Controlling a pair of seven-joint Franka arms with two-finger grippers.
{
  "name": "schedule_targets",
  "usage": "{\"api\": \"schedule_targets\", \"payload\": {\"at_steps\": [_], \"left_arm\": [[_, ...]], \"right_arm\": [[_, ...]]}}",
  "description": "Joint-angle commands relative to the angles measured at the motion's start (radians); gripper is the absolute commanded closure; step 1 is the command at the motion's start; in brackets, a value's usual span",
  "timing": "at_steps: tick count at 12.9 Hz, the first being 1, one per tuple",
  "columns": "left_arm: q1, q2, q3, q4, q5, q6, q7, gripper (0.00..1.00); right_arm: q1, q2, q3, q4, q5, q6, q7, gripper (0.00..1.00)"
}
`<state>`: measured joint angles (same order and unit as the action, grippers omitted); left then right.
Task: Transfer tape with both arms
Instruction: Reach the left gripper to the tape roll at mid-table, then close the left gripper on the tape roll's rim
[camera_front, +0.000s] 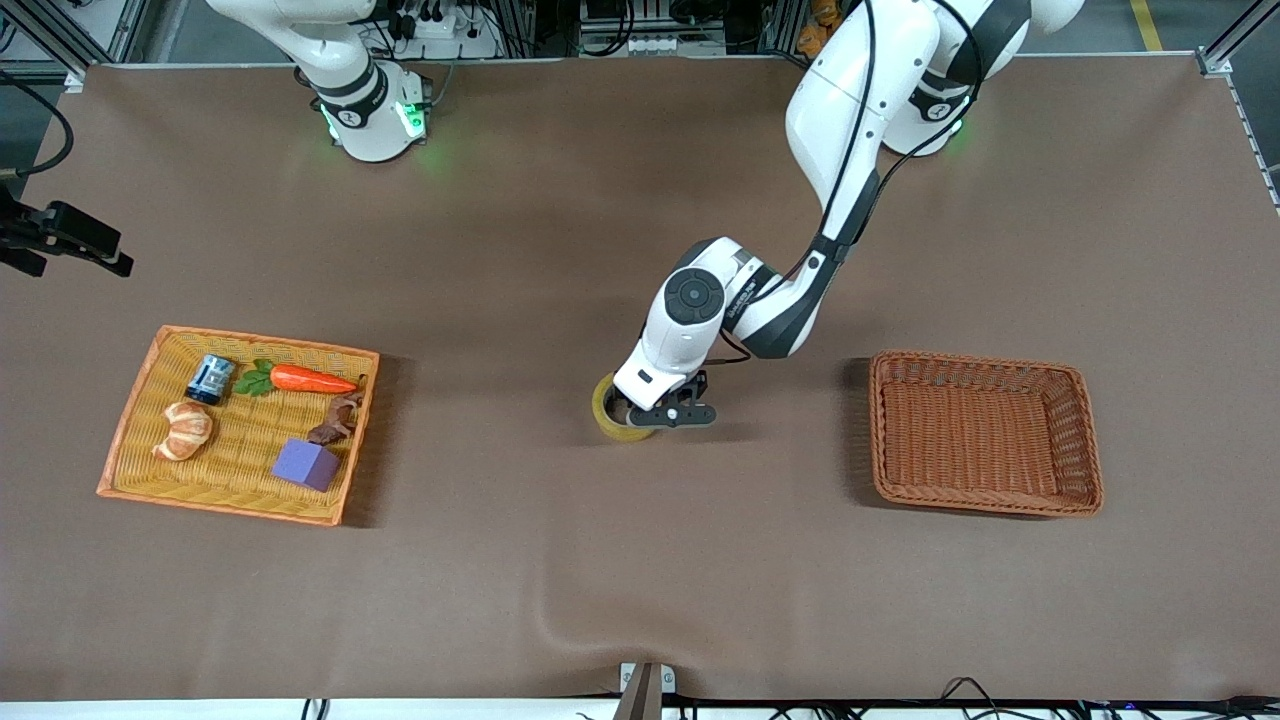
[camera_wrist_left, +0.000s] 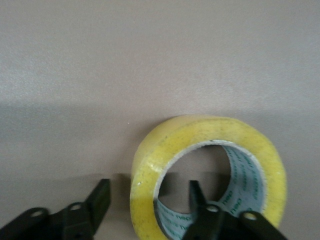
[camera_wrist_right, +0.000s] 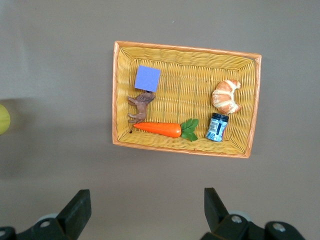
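The tape (camera_front: 612, 412), a yellowish roll, lies flat on the brown table near its middle. My left gripper (camera_front: 640, 414) is down on it and open. In the left wrist view the left gripper (camera_wrist_left: 148, 189) straddles the tape's (camera_wrist_left: 150, 165) wall: one finger (camera_wrist_left: 100, 197) is outside the ring and the other is inside its hole, with gaps on both sides. My right gripper (camera_wrist_right: 146, 195) is open and empty, high over the table beside the yellow basket (camera_wrist_right: 185, 48); it is at the left edge of the front view. The tape's edge (camera_wrist_right: 3, 119) shows in the right wrist view.
The yellow basket (camera_front: 240, 337) toward the right arm's end holds a blue-grey can (camera_front: 210, 379), a carrot (camera_front: 310, 379), a croissant (camera_front: 184, 430), a purple block (camera_front: 306, 464) and a brown figure (camera_front: 338, 420). A brown basket (camera_front: 985, 357) stands toward the left arm's end.
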<state>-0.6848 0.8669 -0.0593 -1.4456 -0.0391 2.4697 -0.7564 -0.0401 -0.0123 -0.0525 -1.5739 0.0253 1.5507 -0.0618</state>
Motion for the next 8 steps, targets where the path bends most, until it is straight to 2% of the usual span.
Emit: {"api": "schedule_targets", "payload": {"at_steps": [1, 5, 8], "left_arm": [[-0.013, 0.018, 0.012, 0.027, -0.021, 0.005, -0.011, 1.00], [-0.003, -0.029, 0.018, 0.018, -0.007, -0.008, -0.006, 1.00], [0.080, -0.170, 0.018, -0.010, -0.007, -0.125, 0.023, 1.00]], "right_arm": [[-0.012, -0.023, 0.008, -0.017, -0.007, 0.002, -0.007, 0.00], [-0.012, -0.023, 0.008, -0.017, -0.008, 0.002, -0.007, 0.00], [-0.012, -0.023, 0.008, -0.017, -0.007, 0.002, -0.007, 0.00]]}}
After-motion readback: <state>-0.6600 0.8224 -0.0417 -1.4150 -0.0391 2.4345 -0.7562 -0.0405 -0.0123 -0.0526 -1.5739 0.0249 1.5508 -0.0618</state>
